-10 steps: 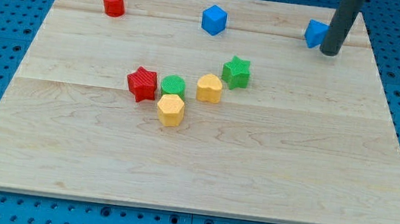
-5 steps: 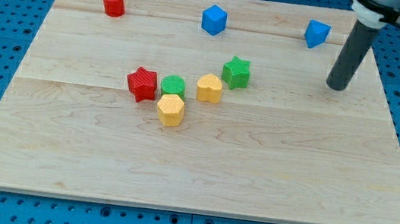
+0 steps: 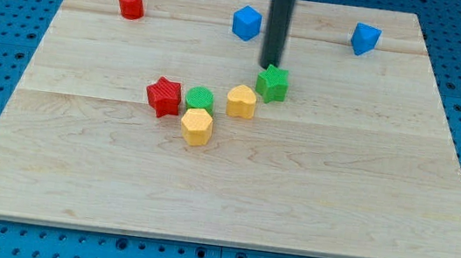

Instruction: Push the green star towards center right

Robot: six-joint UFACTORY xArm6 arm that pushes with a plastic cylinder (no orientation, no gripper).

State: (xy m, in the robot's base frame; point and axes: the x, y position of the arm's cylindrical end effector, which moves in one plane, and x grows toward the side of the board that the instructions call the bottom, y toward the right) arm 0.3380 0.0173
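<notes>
The green star (image 3: 272, 83) sits near the board's middle, a little toward the view's top. My tip (image 3: 270, 66) is right behind it, at its upper left edge, touching or nearly touching it. A yellow block (image 3: 241, 101) lies just below-left of the star.
A green cylinder (image 3: 200, 99), a yellow hexagon block (image 3: 197, 126) and a red star (image 3: 163, 96) cluster to the left. A red cylinder (image 3: 130, 2), a blue cube (image 3: 246, 23) and another blue block (image 3: 364, 38) lie along the wooden board's (image 3: 364, 189) top edge.
My tip has swept from the view's upper right, near the blue block, leftward across the board to the green star's upper edge. No block has moved.
</notes>
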